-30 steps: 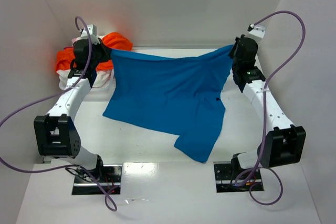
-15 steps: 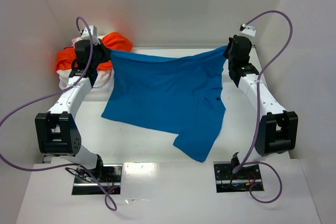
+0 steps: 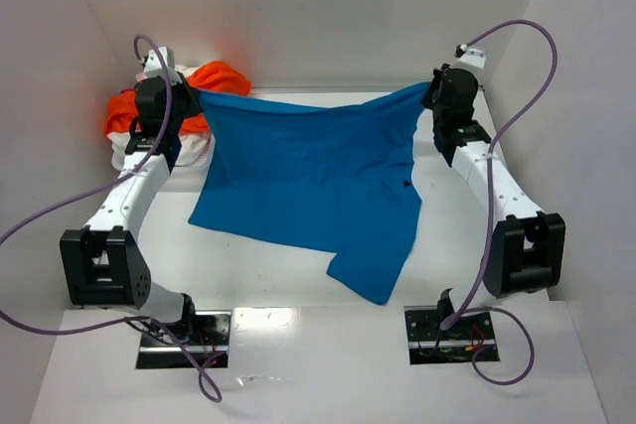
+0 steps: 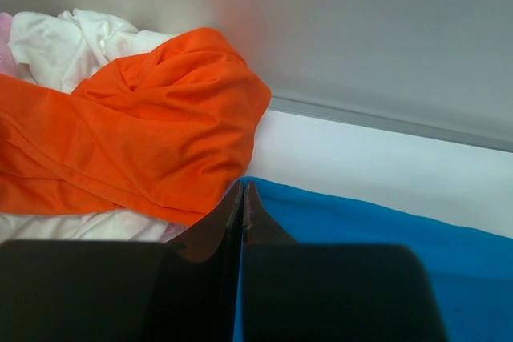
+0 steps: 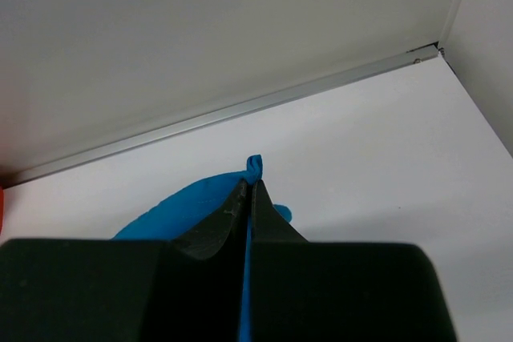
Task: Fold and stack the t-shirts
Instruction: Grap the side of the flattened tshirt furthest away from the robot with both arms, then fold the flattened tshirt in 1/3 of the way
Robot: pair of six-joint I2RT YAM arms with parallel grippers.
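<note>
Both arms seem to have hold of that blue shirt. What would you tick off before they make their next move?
1. Left gripper shut on a corner of the blue t-shirt: ok.
2. Right gripper shut on the opposite far corner: ok.
3. Far edge held up between the two: ok.
4. Shirt spread flat: not ok, it is creased and one part trails toward the arm bases.
5. Blue cloth apart from the orange t-shirt: cannot tell, the left corner sits right beside it.

Blue t-shirt (image 3: pixel 308 176) spans centre; orange heap (image 3: pixel 224 78) blocks far-left.
</note>
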